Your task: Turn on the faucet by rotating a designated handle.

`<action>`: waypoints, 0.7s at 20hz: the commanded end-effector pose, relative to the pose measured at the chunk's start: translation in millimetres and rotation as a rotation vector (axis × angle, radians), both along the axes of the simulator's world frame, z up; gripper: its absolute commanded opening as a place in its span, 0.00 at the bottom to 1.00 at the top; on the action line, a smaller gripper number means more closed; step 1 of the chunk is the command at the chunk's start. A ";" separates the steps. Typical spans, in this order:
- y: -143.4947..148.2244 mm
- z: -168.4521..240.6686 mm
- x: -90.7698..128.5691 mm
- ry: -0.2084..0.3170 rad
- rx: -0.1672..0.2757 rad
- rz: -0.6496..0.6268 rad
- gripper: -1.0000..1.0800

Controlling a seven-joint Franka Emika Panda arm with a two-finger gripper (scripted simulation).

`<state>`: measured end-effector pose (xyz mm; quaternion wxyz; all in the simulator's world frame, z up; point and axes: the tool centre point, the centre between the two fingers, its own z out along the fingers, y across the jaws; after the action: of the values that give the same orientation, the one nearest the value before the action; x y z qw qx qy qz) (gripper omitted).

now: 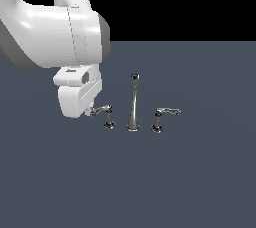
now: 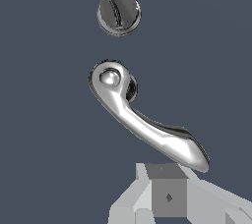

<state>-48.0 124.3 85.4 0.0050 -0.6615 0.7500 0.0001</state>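
Right at my gripper (image 1: 91, 110) tip the handle (image 1: 107, 116) is sitting, its thin lever end reaching toward me and looking like it is touching or just short of my fingertip in the exterior view. My gripper is hanging low over the dark floor (image 1: 190, 172), with my big white arm (image 1: 55, 37) filling the space above it. Whether my fingers are apart or together I cannot tell: the exterior view is showing only a small nub at the tip, and the wrist view is showing just one grey fingertip block (image 2: 167, 193), not a pair.

In the wrist view the handle (image 2: 142, 120) is lying just beyond that block, lever end nearest me, round post cap farther off. Past the post, the curved spout (image 2: 115, 2) is crossing the frame, close to the handle but apart from it.

Beyond the handle from my gripper, the faucet (image 1: 133, 104) spout is standing upright on its flared base. Farther still, on the far side of the spout, the twin handle (image 1: 161, 118) is standing with its lever pointing away from me. All three chrome pieces are sitting in a row on the floor, near each other but not touching.
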 end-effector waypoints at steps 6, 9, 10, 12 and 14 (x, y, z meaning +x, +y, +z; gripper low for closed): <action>-9.0 0.0 -15.0 0.005 -0.003 -0.001 0.00; -19.4 0.0 -21.5 0.005 -0.004 -0.003 0.00; -22.8 0.0 -23.8 0.006 -0.004 -0.004 0.00; -29.8 0.0 -28.2 0.006 -0.005 -0.005 0.00; -36.7 0.1 -32.6 0.006 -0.005 -0.007 0.00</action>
<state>-78.6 108.3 85.4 0.0041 -0.6698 0.7425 0.0021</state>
